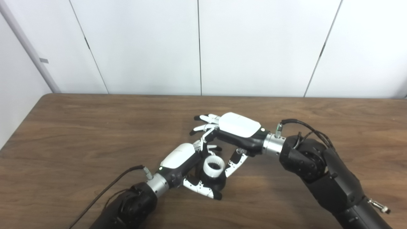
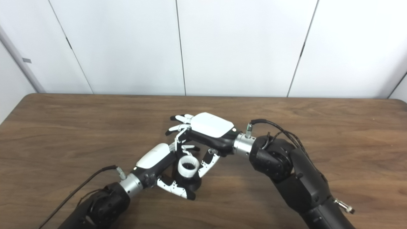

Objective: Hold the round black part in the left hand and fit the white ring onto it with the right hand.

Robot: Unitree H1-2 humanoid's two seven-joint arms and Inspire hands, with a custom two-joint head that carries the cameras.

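Note:
My left hand [image 1: 186, 162] is shut on the round black part [image 1: 216, 182], held a little above the table near its front middle. The white ring [image 1: 213, 167] sits upright on top of the black part, its toothed inner wall showing. My right hand [image 1: 233, 130] hovers just above and behind it, palm down, most fingers stretched out to the left. One right finger bends down behind the ring, and the right thumb [image 1: 236, 163] lies close beside the ring's right side. I cannot see whether either touches it.
The brown wooden table [image 1: 79, 133] carries no other objects. White wall panels stand behind its far edge. A black cable [image 1: 105, 190] runs from my left wrist toward the front edge.

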